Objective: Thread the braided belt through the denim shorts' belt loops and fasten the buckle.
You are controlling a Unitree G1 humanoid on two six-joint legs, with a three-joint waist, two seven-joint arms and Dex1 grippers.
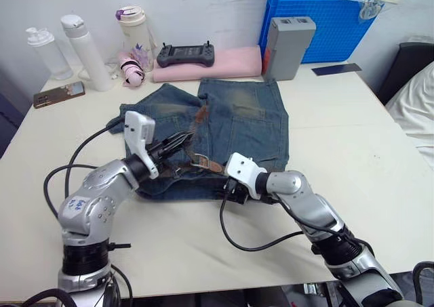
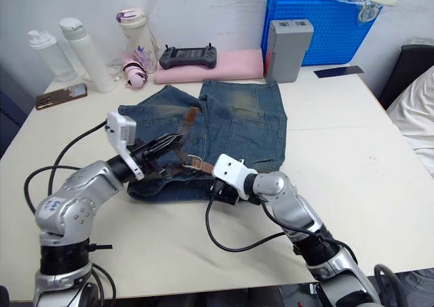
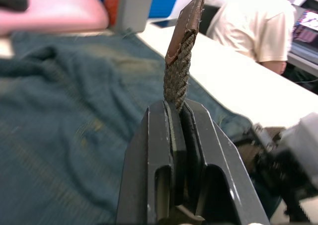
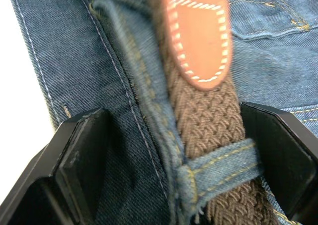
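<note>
The denim shorts [image 1: 251,117] lie flat on the white table, waistband toward me. My left gripper [image 3: 176,108] is shut on the braided belt [image 3: 176,76] a little below its brown leather tip [image 3: 186,21], holding that end up over the shorts. Further along, the belt runs under a belt loop [image 4: 223,165] on the waistband. The buckle [image 1: 199,160] and its leather tab [image 4: 198,36] rest on the denim nearby. My right gripper [image 4: 179,135] is open at the waistband's near edge, one finger on each side of the belt and that loop.
At the table's back stand bottles [image 1: 85,49], a phone [image 1: 60,93], a black controller [image 1: 185,53] on pink foam, a grey box [image 1: 288,46] and a blue crate [image 1: 325,19]. A seated person [image 3: 258,26] is beyond the right side. Black cables [image 1: 251,242] trail from both wrists.
</note>
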